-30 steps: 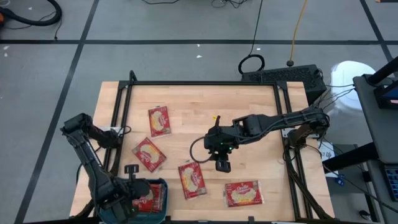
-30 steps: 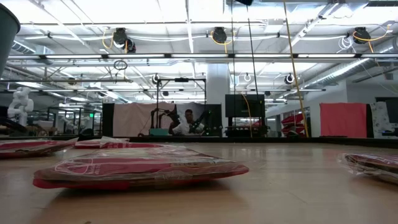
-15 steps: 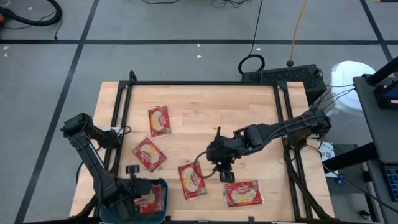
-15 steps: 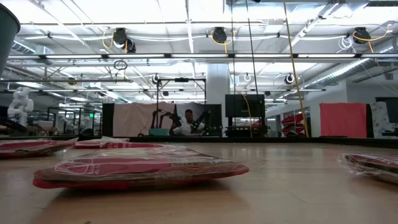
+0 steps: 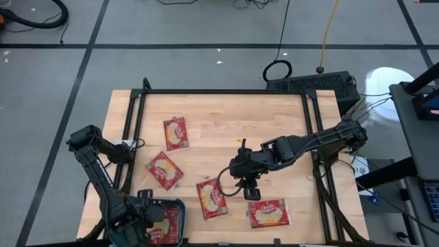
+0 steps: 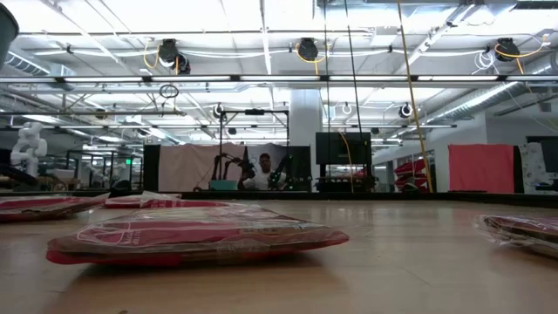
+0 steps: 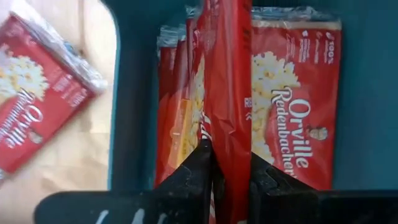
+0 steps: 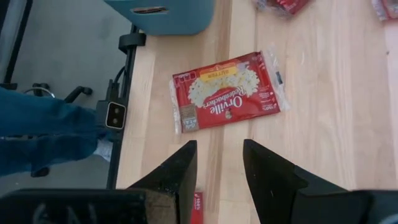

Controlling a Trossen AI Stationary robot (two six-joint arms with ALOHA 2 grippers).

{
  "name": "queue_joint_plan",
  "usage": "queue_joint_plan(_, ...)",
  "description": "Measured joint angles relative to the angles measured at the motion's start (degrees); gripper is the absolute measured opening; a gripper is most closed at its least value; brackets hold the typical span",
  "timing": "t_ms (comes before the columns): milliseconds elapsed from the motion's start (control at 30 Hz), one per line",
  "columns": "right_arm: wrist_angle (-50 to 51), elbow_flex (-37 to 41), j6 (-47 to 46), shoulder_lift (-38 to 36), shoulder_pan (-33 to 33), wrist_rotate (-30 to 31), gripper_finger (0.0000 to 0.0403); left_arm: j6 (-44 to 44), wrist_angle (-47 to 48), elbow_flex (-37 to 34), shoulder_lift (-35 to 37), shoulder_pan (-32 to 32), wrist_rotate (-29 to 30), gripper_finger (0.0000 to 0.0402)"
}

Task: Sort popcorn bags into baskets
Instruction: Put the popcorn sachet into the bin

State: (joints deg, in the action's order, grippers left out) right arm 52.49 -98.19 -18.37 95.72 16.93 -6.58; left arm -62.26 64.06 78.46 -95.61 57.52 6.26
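Teal bin [image 7: 130, 93] at the table's near-left corner holds red bags [image 7: 298, 106]. Left gripper [image 7: 227, 171] pinches one upright bag [image 7: 227, 74] inside it. Right gripper [image 8: 219, 163] hangs parted, empty, over a bag [image 8: 227, 92].

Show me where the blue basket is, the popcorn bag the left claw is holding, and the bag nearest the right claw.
Basket [image 7: 134, 93], left wrist view, teal wall.
Held popcorn bag [image 7: 229, 87], left wrist view, red edge between the fingers.
Bag by right gripper [image 8: 227, 91], right wrist view, printed front.
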Motion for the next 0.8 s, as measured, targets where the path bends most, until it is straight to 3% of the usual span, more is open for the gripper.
queue_joint_plan(267,-0.7,0.0,0.0,0.0,0.0,0.8,0.0123,-4.0,-2.8,0.8,1.1,0.2,-4.6,0.0052)
queue_joint_plan(533,-1.8,0.0,0.0,0.0,-0.1,2.4,0.0123,-2.6,-4.3,4.4,1.2,0.8,-5.7,0.0135)
queue_joint_plan(700,-3.8,0.0,0.0,0.0,-0.1,2.4,0.0123,-3.5,-9.5,4.7,1.2,1.5,-4.8,0.0155)
queue_joint_plan(800,-5.5,0.0,0.0,0.0,-0.1,2.4,0.0123,-6.3,-7.8,4.6,1.2,1.7,-3.2,0.0158)
